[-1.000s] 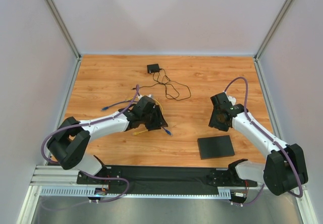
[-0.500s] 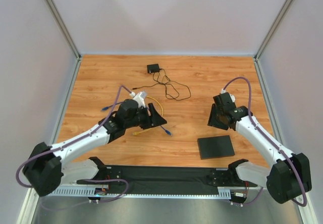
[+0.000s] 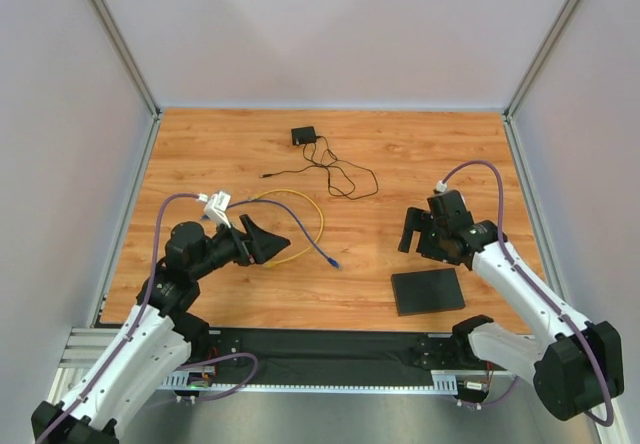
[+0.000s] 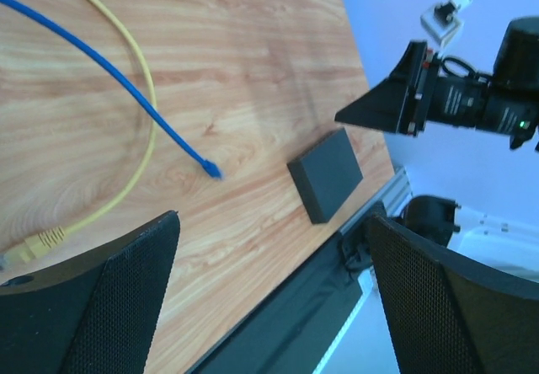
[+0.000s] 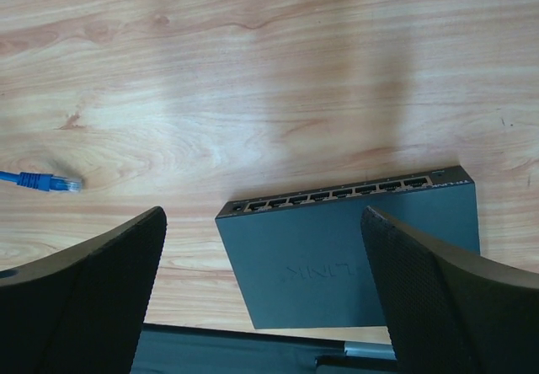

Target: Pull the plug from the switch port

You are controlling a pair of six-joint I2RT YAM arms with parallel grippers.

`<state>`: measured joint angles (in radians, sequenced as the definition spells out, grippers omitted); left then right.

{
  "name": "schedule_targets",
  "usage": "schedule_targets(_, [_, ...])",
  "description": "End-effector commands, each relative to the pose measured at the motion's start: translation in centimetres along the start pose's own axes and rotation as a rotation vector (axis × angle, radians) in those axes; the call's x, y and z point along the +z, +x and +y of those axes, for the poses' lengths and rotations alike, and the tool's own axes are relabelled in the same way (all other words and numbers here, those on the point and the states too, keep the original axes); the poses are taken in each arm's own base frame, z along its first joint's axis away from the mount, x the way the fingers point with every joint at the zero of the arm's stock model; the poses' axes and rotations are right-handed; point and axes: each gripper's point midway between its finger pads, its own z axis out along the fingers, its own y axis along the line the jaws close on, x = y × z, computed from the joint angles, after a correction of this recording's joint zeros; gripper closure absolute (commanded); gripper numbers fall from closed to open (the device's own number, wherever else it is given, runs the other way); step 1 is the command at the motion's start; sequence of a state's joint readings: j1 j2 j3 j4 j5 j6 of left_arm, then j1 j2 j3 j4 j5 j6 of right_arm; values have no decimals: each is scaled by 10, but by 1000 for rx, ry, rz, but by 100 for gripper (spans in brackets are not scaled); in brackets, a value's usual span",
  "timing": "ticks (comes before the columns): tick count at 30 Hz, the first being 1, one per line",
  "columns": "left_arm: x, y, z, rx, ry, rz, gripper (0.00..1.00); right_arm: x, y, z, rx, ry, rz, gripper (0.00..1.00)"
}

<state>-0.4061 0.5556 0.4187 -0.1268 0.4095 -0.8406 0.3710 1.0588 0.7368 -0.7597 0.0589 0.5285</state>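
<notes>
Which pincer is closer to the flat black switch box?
Right. The right pincer hangs just past the far edge of the switch box; the left pincer is far off to its left.

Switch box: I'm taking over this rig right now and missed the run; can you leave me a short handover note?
Left gripper: open, empty, above the table.
Right gripper: open, empty, over the switch.
Switch: flat on the table near the front edge; all visible ports empty.
Blue plug: loose on the table, apart from the switch.
Done: plug is out.
Left: seemingly only pulling both grippers back.
</notes>
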Motion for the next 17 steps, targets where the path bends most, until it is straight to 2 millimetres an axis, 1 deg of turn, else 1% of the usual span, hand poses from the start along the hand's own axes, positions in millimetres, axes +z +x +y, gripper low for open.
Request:
schedule_targets(1, [-9,23,-1,24,29,115,0,-7,-8,9,27,-50,-46,0])
schedule_targets(5, [-7,43,-6,-42,122,175,0,-8,-3,11,77,-59,-36,0])
schedule_targets(6, [-7,44,-4,-50,120,178,0,-8,-2,12,86,-64,-31,0])
schedule_targets(7, [-7,49,2,-60,91,193,0,-8,-1,14,91,-73,-26,0])
schedule_targets(9, [-6,50,8,-58,64,197,0,-8,5,20,108,-107,2,0])
schedule_targets(12, [-2,51,8,-71,66,223,0,-6,8,23,122,-131,13,0])
schedule_targets(13, [0,48,3,-64,90,218,0,-4,9,26,124,-155,3,0])
schedule_targets(15, [1,51,-2,-83,120,245,0,-5,12,31,127,-189,10,0])
schedule_targets(16, [2,52,-4,-80,148,241,0,-7,7,36,121,-224,-15,0])
schedule_targets(17, [-1,49,-15,-90,205,229,0,-9,12,42,112,-269,-3,0])
